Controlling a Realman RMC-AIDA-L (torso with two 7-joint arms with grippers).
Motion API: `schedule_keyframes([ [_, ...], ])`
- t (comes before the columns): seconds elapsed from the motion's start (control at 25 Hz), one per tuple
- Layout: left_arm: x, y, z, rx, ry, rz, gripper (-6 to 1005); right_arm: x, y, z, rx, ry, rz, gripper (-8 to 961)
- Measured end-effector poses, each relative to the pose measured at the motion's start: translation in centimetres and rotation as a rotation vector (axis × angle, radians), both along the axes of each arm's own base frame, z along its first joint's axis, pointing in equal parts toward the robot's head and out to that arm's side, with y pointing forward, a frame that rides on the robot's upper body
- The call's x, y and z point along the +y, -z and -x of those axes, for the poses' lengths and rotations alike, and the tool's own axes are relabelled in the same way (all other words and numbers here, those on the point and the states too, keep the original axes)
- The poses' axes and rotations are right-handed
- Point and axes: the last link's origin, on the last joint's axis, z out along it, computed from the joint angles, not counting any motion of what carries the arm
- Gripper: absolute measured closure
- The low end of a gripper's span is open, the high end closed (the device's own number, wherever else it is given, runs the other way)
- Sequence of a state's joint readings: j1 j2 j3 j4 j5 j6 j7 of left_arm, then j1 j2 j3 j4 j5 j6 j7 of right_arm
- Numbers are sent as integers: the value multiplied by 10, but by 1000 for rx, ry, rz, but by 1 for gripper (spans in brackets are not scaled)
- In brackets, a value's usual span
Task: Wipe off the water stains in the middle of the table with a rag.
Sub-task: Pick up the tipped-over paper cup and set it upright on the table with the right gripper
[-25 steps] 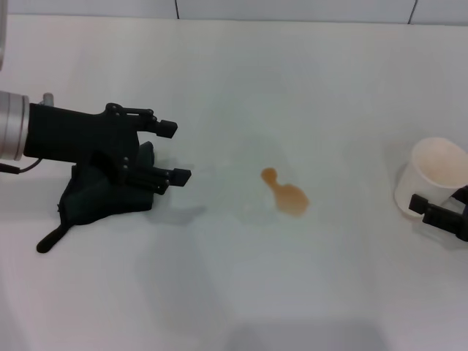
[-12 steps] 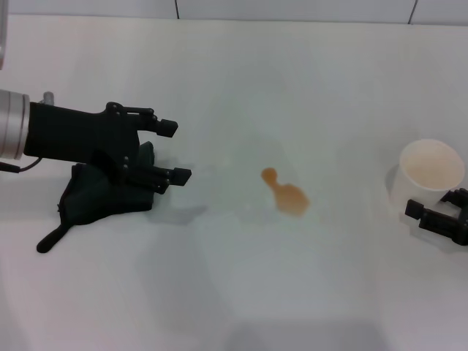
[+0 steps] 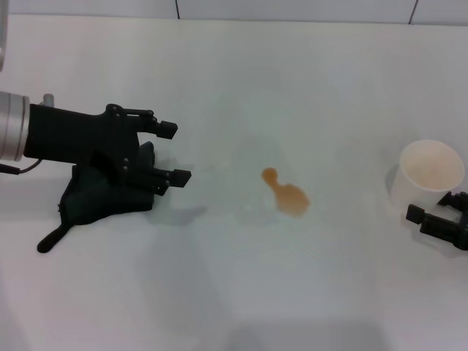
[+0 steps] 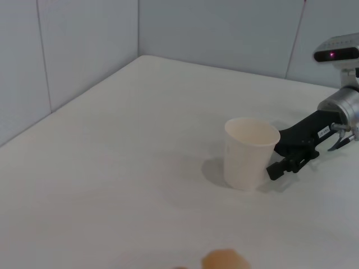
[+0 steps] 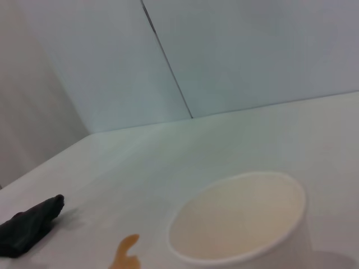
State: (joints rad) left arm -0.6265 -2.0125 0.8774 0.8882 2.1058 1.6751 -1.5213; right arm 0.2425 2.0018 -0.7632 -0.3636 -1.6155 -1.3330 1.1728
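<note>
On the left part of the white worktop (image 3: 234, 88) lies the rag (image 3: 95, 197), a dark crumpled cloth with a thin strip that points toward the near left corner. The left claw (image 3: 172, 152) is over the rag, reaching toward the centre of the worktop; its two black fingers are spread apart with nothing between them, and their tips stick out past the rag's edge on the side of the stain. If the claw body presses on the cloth or only hangs just above it, I cannot tell from the head view. The water stains (image 3: 287, 193) are in the middle of the worktop, an orange-brown blot made from a small round dot joined to a bigger oval, well apart from the rag and from both claws. On the right side stands a white paper cup (image 3: 428, 177), upright, with a pale orange tint inside. The right claw (image 3: 437, 218) is just beside the cup at the near right edge; its fingers are open and hold nothing, and the cup stands free, as the left wrist view also shows. In the right wrist view the cup fills the front, with the stain and the rag's tip to the left of it.
</note>
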Motion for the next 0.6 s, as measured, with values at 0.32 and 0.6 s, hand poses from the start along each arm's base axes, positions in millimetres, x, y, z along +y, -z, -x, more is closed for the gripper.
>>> schedule_keyframes([
  [0.32, 0, 0, 0, 0, -1, 0, 147, -11, -5, -1, 22, -14, 0, 100],
  [0.6, 0, 0, 0, 0, 0, 0, 148, -17, -21, 6, 42, -70, -23, 100],
])
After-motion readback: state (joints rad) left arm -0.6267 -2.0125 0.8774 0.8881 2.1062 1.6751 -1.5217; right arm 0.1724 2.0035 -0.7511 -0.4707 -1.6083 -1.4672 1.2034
